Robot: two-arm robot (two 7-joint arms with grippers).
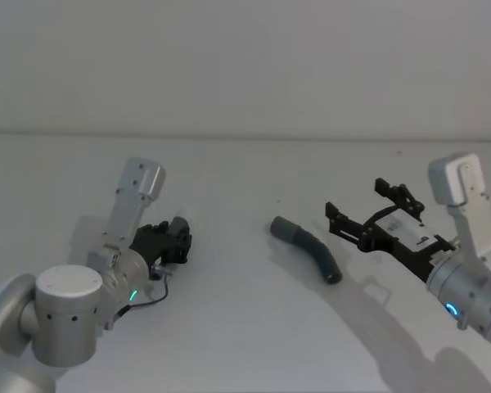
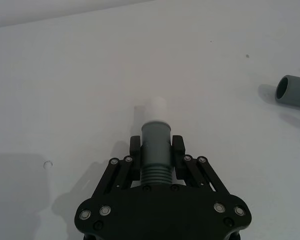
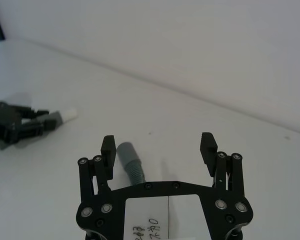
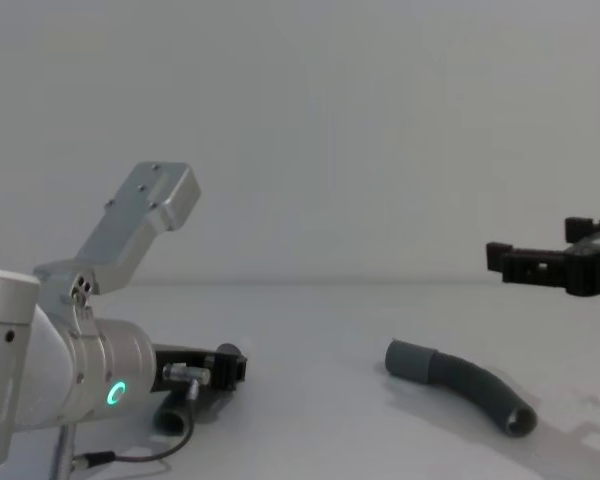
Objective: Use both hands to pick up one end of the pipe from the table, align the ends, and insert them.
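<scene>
My left gripper [image 2: 156, 146] is shut on the shorter pipe piece [image 2: 155, 150], low over the table [image 1: 229, 327] at the left. Its narrow grey cuff and whitish tip [image 2: 154, 107] stick out past the fingers. In the head view that gripper [image 1: 180, 237] hides most of the piece. The longer ribbed piece [image 1: 308, 246] lies on the table at centre right, its wide smooth collar [image 1: 285, 229] pointing left. My right gripper [image 1: 358, 199] hovers open just right of it, above the table. In the right wrist view the longer piece [image 3: 130, 163] lies beyond the open fingers [image 3: 108, 146], nearer the left one.
A thin black cable [image 1: 151, 301] loops under the left wrist. A wall [image 1: 245, 65] backs the table along its far edge. Bare table lies between the two pipe pieces.
</scene>
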